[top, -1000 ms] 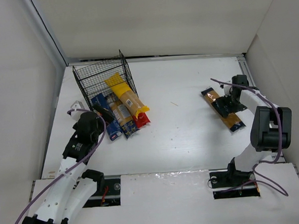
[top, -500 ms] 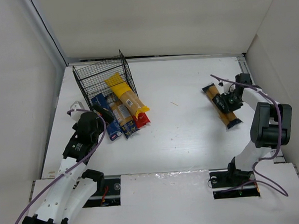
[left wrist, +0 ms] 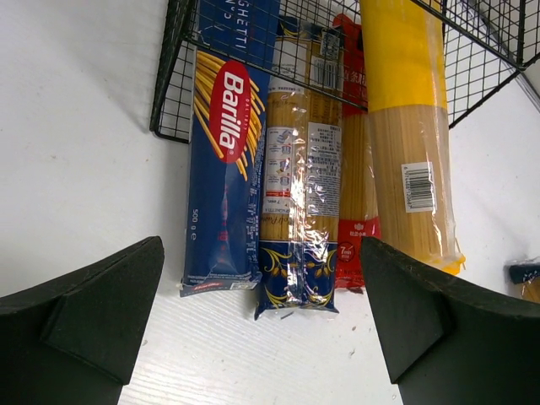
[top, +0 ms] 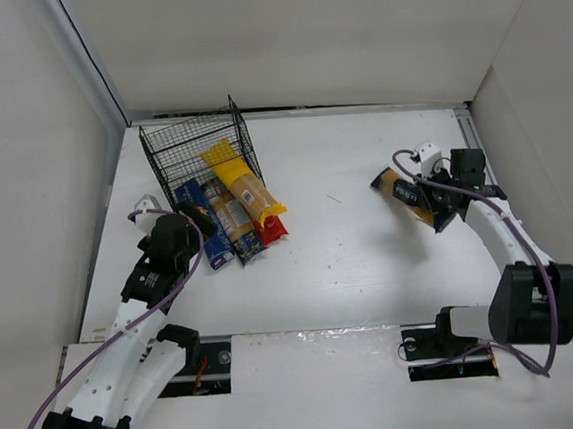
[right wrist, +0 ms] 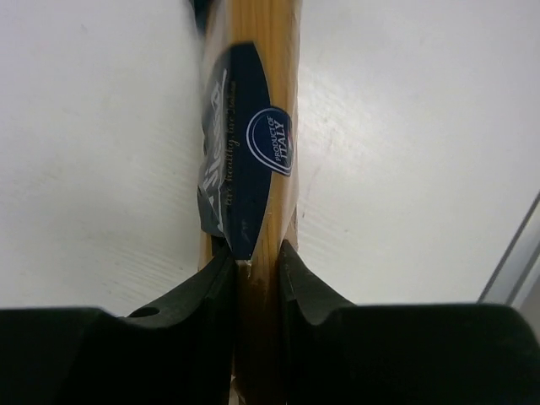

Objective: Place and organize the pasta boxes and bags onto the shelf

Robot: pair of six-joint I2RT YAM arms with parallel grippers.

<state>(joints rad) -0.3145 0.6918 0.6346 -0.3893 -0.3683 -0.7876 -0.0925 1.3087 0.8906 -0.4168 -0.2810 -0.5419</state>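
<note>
The shelf (top: 195, 147) sits at ten o'clock on the table. I see the blue box (left wrist: 224, 160), clear bag (left wrist: 299, 202), red-and-yellow bag (left wrist: 359, 194) and yellow bag (left wrist: 409, 143) poking out, far ends cut off. At three o'clock my right gripper (right wrist: 253, 261) pinches the orange bag (right wrist: 253, 152). My left gripper (left wrist: 261, 253) gapes wide.

I am seeing four spaghetti packs (top: 230, 216) lying fanned, tops inside the black wire shelf (top: 178, 149), upper left; the orange-yellow, black-labelled bag (top: 403, 190) is slanting diagonally at centre right.
</note>
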